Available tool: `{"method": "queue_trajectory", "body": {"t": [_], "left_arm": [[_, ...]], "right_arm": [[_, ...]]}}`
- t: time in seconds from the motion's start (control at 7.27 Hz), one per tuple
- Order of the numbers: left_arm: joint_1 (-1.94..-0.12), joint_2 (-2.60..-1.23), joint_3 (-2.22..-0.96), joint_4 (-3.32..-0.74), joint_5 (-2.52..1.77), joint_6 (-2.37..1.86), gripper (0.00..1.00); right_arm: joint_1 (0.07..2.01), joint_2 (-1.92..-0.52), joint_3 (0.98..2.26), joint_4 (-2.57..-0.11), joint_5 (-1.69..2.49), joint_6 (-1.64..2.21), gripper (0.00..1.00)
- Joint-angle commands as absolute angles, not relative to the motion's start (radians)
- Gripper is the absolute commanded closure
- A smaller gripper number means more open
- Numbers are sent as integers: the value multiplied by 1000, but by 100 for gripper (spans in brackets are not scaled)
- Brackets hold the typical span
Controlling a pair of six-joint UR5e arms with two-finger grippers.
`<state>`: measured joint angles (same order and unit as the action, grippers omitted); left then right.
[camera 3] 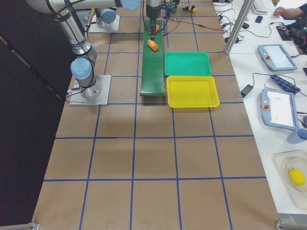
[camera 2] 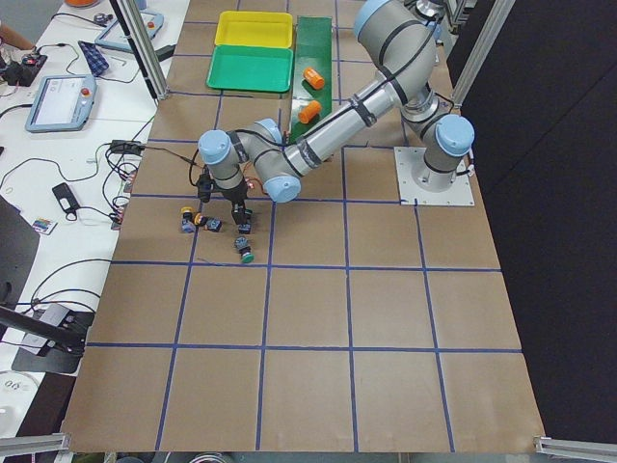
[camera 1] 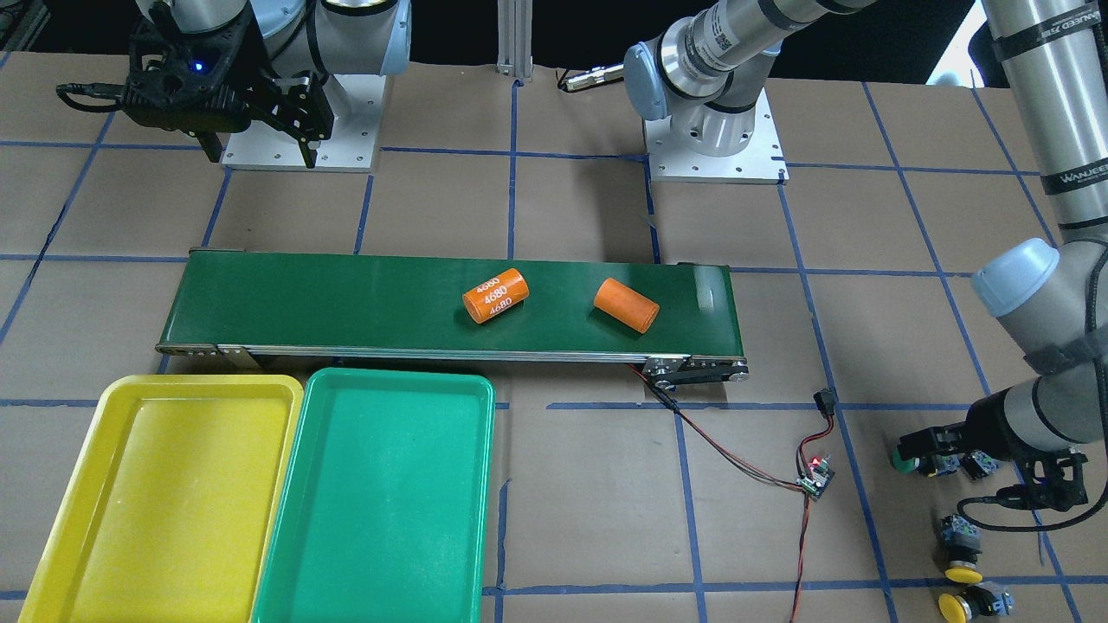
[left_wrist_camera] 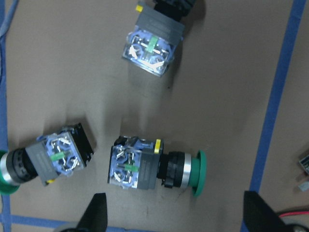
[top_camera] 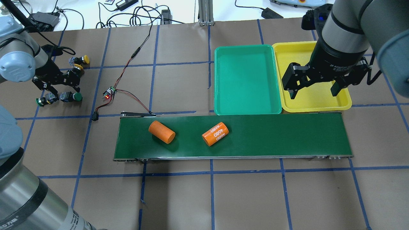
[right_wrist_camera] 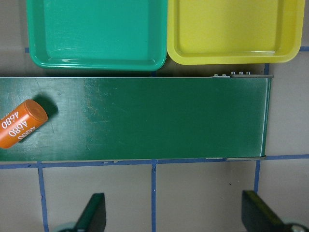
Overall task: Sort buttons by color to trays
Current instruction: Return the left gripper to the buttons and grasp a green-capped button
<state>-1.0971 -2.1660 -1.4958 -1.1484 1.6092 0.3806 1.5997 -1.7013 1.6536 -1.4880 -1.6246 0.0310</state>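
**Risk of a bad catch, then a long way to the trays**

The left gripper point(left_wrist_camera: 175, 205) hangs over the buttons at the robot's left end of the table. Its fingers point(left_wrist_camera: 96, 215) are wide apart and hold nothing. In the wrist view a green button point(left_wrist_camera: 154, 167) lies on its side just ahead of the line between the fingers. A second green button point(left_wrist_camera: 46, 159) lies near it. A third button point(left_wrist_camera: 152, 41) is a little further off, and its cap is cut by the edge, so I cannot tell its colour there. The right gripper point(top_camera: 314, 90) is also spread and empty, high up between its base and the belt. The yellow tray point(top_camera: 297, 54) touches the green tray point(top_camera: 246, 80). Both trays are bare, so no button is sorted yet.

What could go wrong, in my judgement:

- The button is not fully between the fingers. If they close here, they may only push it, and it may turn on its round cap.
- With such a wide opening, one finger may come down on the second green button and knock it away.
- A grip on the shiny round neck may slip. The blocky body looks like the safer place.
- The trays are well apart from the buttons, beyond the wire point(top_camera: 127, 64) and beside the belt point(top_camera: 271, 134). A loose grip may drop the button on the way.
- The right arm is just across the belt from the trays, so the two arms may meet there.
- A release near the shared rim may put the button in the wrong tray.
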Motion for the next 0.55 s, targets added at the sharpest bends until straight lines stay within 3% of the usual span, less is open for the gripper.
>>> {"method": "queue_trajectory", "body": {"t": [0.0, 0.41], "left_arm": [[-1097, -2190, -1483, -1144, 1612, 431, 0], [-1095, -2212, -1494, -1127, 1666, 506, 0]], "right_arm": [[1600, -1701, 1655, -1488, -1623, 31, 0], [1598, -1706, 1666, -1499, -1626, 35, 0]]}}
